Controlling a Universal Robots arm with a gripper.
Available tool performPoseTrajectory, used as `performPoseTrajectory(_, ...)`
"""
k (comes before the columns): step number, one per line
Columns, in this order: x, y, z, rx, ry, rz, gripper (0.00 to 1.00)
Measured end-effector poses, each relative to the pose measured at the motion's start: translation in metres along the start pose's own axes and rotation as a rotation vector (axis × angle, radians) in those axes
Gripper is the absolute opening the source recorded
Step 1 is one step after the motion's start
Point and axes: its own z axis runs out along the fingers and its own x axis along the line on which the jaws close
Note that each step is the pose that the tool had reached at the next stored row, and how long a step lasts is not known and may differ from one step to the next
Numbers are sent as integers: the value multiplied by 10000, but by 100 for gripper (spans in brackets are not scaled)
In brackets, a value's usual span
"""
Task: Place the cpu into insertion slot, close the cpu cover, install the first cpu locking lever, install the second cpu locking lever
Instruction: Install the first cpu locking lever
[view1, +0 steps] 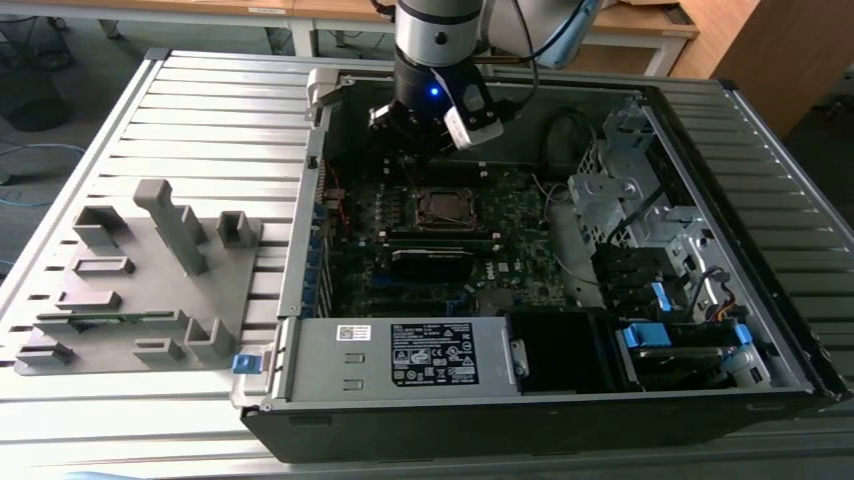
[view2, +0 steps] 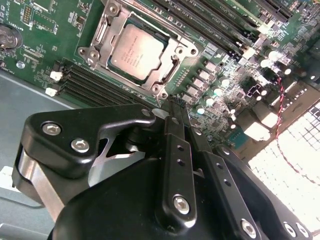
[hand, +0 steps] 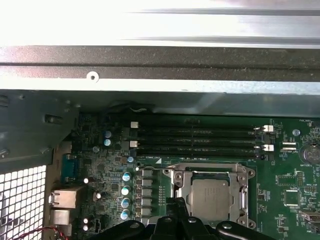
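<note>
Black gripper (view2: 175, 107) fingers (view2: 176, 150) lie pressed together in the second wrist view, tips meeting with nothing pinched between them. The tips hang over the green motherboard (view2: 45, 30), just beside one corner of the insertion slot (view2: 162, 89) and apart from it.

The cpu (view2: 137, 50) sits in that slot, its dull silver top showing through the square window of the cpu cover (view2: 172, 65). The cover lies flat over the chip. I cannot tell whether the locking levers along the frame are latched.

Close around the socket stand long black memory slots (view2: 80, 82) on one side and more of them (view2: 225, 22) on the other. A row of small silver capacitors (view2: 212, 92) sits near the fingertips. In the first wrist view the cpu (hand: 210, 199) lies just past the gripper (hand: 176, 204), with the memory slots (hand: 200, 135) behind it, then the grey case wall (hand: 160, 65). A coin battery (hand: 311, 152) sits off to one side and a red wire (hand: 40, 231) near the rear ports.

In the exterior view the gripper (view1: 416, 135) reaches down into the open computer case (view1: 534, 420). The power supply (view1: 400, 355) fills the near end. A drive cage (view1: 641, 190) stands on the exterior view's right. On the exterior view's left a grey fixture (view1: 134, 280) rests on the slatted table (view1: 200, 110), close beside the case.
</note>
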Motion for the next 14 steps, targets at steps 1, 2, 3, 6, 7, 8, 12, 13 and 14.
performPoseTrajectory(1,6,0,0,0,-1,1,10)
performPoseTrajectory(2,16,-1,1,0,0,0,10)
performPoseTrajectory(3,30,0,1,2,1,-1,10)
performPoseTrajectory(6,81,0,4,0,0,-1,10)
performPoseTrajectory(7,95,0,4,1,1,-1,10)
performPoseTrajectory(8,108,0,5,-1,0,0,10)
performPoseTrajectory(12,124,1,5,2,1,-2,10)
performPoseTrajectory(13,125,1,5,0,1,-2,10)
performPoseTrajectory(14,126,1,5,1,1,-1,10)
